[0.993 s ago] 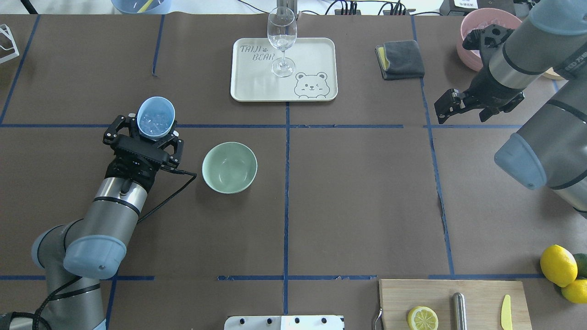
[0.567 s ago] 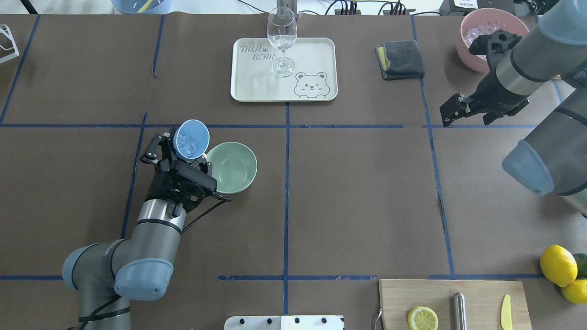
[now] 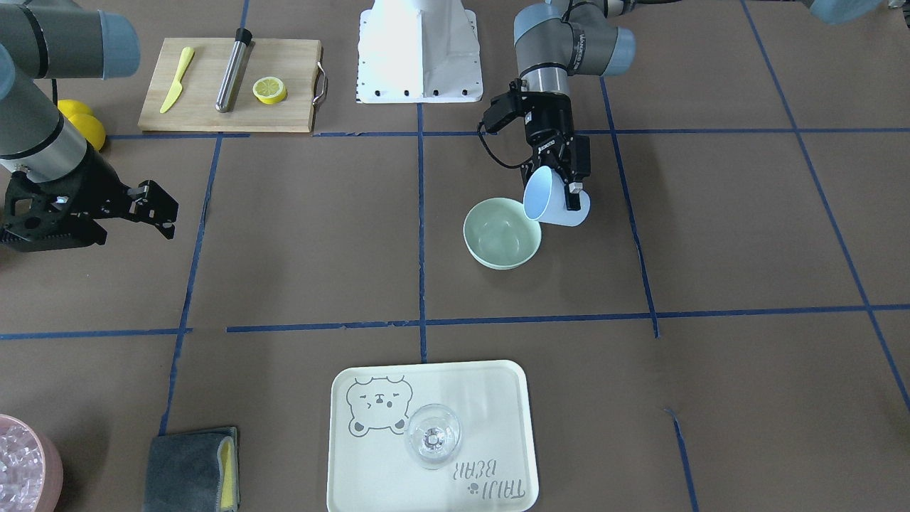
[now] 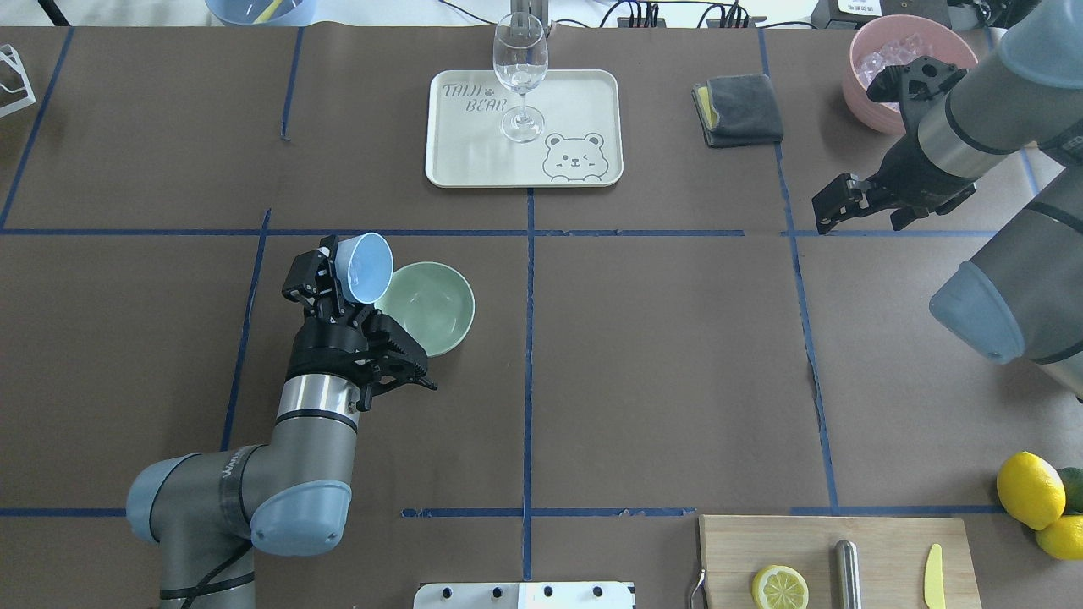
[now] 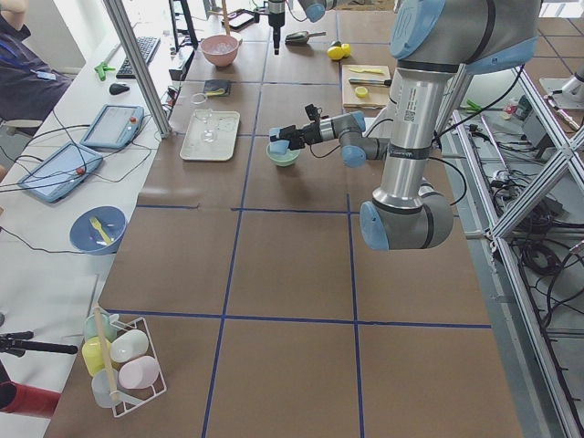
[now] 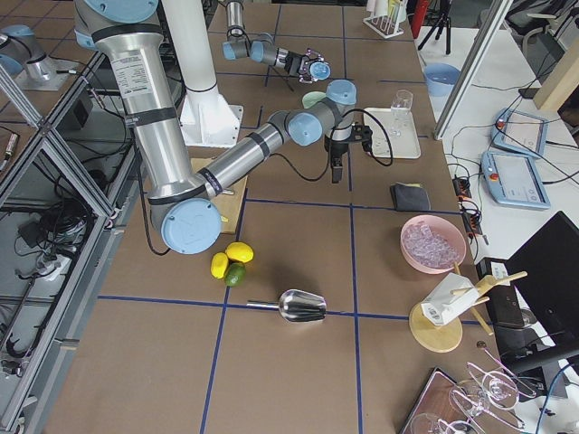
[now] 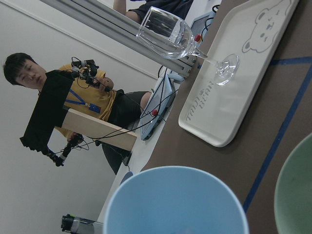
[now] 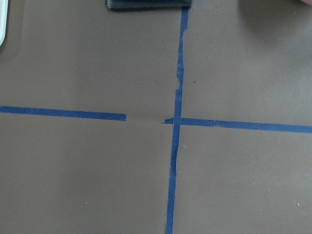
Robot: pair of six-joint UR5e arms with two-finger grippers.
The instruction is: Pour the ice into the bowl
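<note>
Gripping light blue cup, left pincer rolled sideways, mouth at bowl rim; right pincer spread.

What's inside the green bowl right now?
Nothing visible: the bowl shows bare green walls. Overhead, the tilted light blue cup, held by the left gripper, covers its edge nearest the arm. I cannot make out ice in the cup.
</note>
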